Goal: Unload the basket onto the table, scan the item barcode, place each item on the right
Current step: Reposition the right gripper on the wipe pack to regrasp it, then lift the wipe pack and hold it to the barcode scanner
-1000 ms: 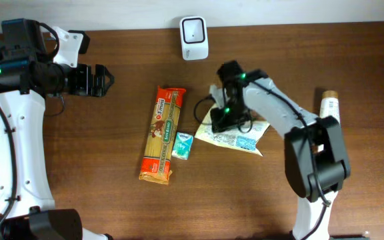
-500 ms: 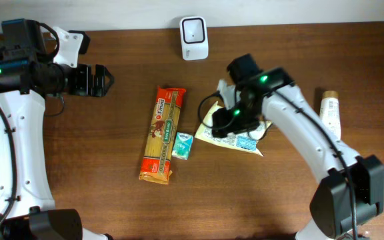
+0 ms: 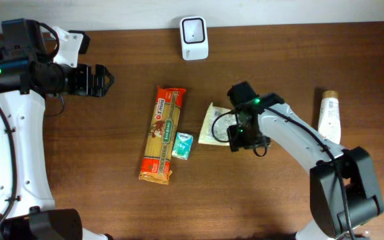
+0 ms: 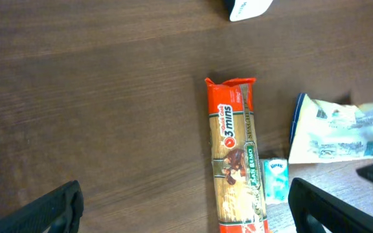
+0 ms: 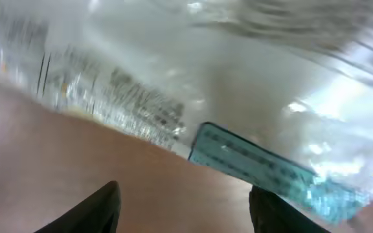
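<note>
The right fingers (image 5: 99, 210) stand parted and empty, with the printed packet (image 5: 238, 97) lying just beyond their tips.

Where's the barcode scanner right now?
In the overhead view, the white scanner stands at the far edge of the table, centre, beyond the top end of the pasta packet.

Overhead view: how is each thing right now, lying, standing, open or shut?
Left gripper: open, empty.
Right gripper: open, empty.
Clear plastic bag: lying flat, partly under right gripper.
Pasta packet: lying flat.
Small teal packet: lying beside pasta packet.
Bottle: lying down, capped.
Barcode scanner: untouched.
</note>
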Controlling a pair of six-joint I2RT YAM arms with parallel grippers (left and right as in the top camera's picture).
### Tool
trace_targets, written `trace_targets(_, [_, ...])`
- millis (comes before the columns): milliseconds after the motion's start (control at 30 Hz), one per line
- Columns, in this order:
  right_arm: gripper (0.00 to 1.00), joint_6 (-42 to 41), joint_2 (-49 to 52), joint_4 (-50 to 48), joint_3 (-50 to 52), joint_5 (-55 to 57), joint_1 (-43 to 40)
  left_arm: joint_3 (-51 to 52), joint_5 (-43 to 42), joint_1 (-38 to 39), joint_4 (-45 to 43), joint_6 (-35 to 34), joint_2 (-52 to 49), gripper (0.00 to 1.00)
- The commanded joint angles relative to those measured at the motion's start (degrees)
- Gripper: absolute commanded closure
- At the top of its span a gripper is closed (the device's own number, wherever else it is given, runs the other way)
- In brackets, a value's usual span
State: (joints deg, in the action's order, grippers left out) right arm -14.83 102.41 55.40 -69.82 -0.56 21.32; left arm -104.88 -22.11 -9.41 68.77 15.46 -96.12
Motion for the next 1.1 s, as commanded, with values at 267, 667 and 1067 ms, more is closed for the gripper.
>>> trace_targets(267, [0.03, 10.4, -2.7, 2.4, -13.0, -12.6, -12.2, -0.2, -0.6, -0.2, -0.1, 0.9, -0.1, 0.01])
trace_targets(667, [0.01, 18.9, 18.1, -3.5, -12.8, -26.6, -17.4, -0.2, -0.6, -0.2, -0.1, 0.9, -0.1, 0.01])
trace_targets(1067, [0.96, 15.9, 21.6, -7.0, -12.2, -29.1, -15.8, -0.2, -0.6, -0.1, -0.1, 0.9, -0.1, 0.01])
